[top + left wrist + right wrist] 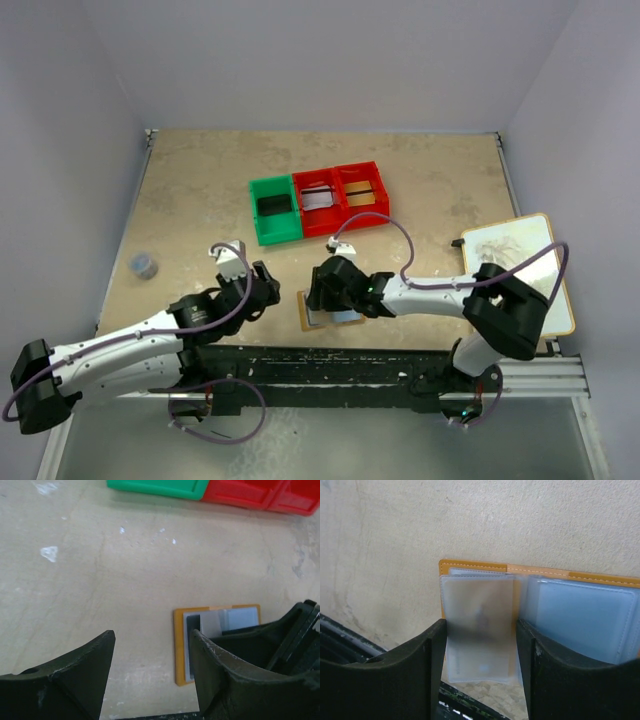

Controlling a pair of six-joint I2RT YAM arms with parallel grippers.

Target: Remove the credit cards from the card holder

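holder (342,318) (179,652) (580,610): lies open and flat on the tabletop (200,180) near its front edge, between the two arms; orange rim, pale blue-grey pockets facing up.
card (210,622) (480,625): a frosted pale one over the holder's left-hand half in the right wrist view; its near end sticks out past the holder's edge, its far end still overlaps the pocket.
right pincer (322,300) (481,630): down over the holder, one finger along each long edge of the card, pinching it across its width.
left pincer (268,288) (151,640): spread wide, nothing between its fingers; low over bare tabletop just left of the holder, not touching it.
green bin (275,236) (160,487): farther back, left end of a row of three, touching the next one.
red bins (340,222) (260,497): two, side by side to the right of the green one; the middle one shows a pale grey flat piece, the right one tan and black.
board (520,250): white, tan-edged, at the right edge of the tabletop, partly under the right arm.
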